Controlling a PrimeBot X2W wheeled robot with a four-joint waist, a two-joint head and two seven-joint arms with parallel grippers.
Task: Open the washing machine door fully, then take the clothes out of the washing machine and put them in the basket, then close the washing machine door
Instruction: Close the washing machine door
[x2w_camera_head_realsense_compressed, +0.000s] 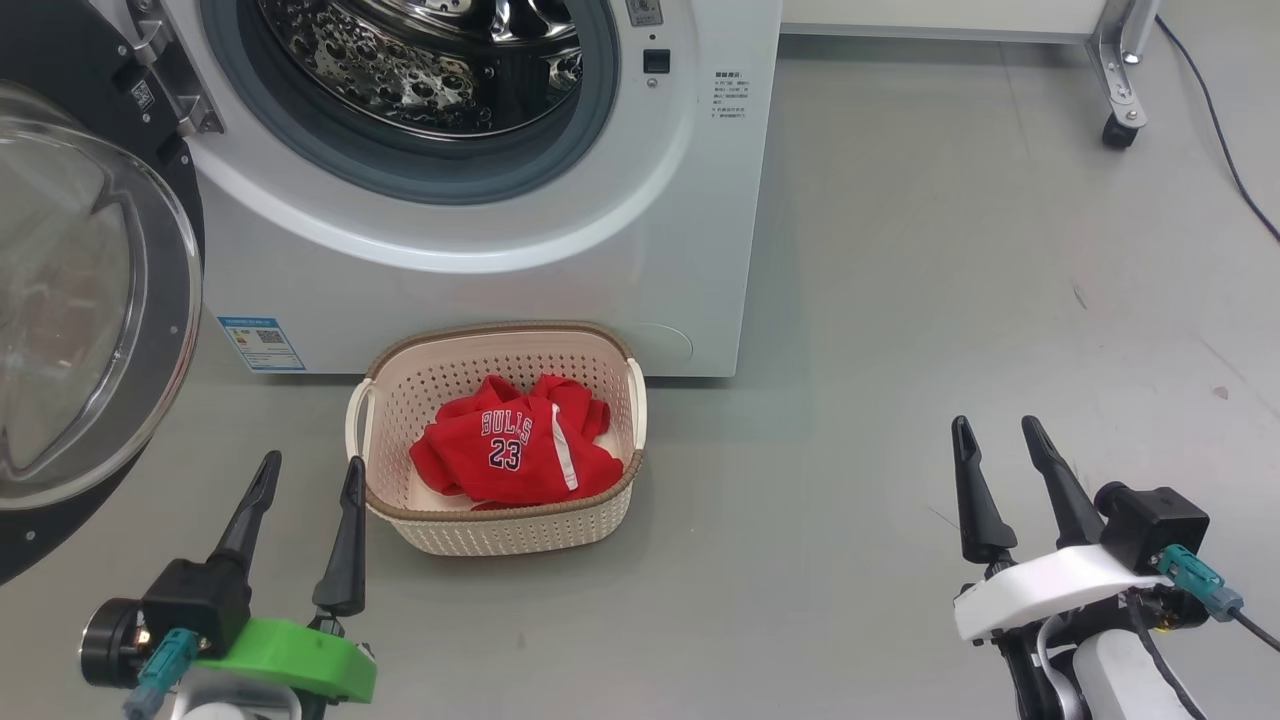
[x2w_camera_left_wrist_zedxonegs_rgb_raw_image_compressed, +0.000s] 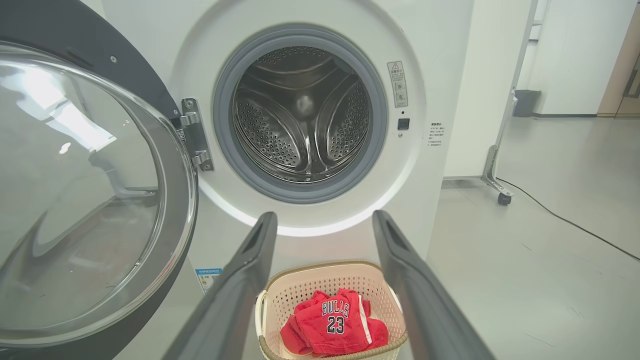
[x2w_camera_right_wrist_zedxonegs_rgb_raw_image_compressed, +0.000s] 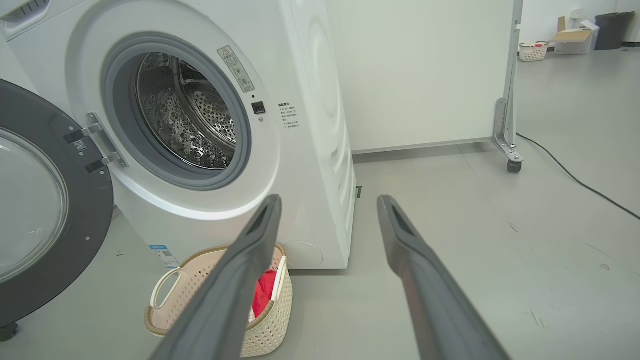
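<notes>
The white washing machine (x2w_camera_head_realsense_compressed: 480, 290) stands with its door (x2w_camera_head_realsense_compressed: 90, 330) swung wide open to the left; the steel drum (x2w_camera_left_wrist_zedxonegs_rgb_raw_image_compressed: 300, 115) looks empty. On the floor in front sits the cream basket (x2w_camera_head_realsense_compressed: 500, 525), with the red clothes (x2w_camera_head_realsense_compressed: 515, 445), a "BULLS 23" jersey on top, lying in it. My left gripper (x2w_camera_head_realsense_compressed: 310, 475) hovers open just left of the basket, nothing between its fingers. Far to the right, over bare floor, my right gripper (x2w_camera_head_realsense_compressed: 995, 435) is open and holds nothing. The basket (x2w_camera_left_wrist_zedxonegs_rgb_raw_image_compressed: 330, 280) and clothes (x2w_camera_left_wrist_zedxonegs_rgb_raw_image_compressed: 332, 325) lie below the left gripper (x2w_camera_left_wrist_zedxonegs_rgb_raw_image_compressed: 325, 220). The basket (x2w_camera_right_wrist_zedxonegs_rgb_raw_image_compressed: 165, 300) is partly behind the right gripper's (x2w_camera_right_wrist_zedxonegs_rgb_raw_image_compressed: 327, 205) left finger.
A white panel on a wheeled metal frame (x2w_camera_head_realsense_compressed: 1120, 90) stands behind and right of the machine, with a black cable (x2w_camera_head_realsense_compressed: 1220, 130) trailing across the grey floor. The open door juts out at the left. Another small basket (x2w_camera_right_wrist_zedxonegs_rgb_raw_image_compressed: 532, 50) and a cardboard box (x2w_camera_right_wrist_zedxonegs_rgb_raw_image_compressed: 572, 40) sit far off.
</notes>
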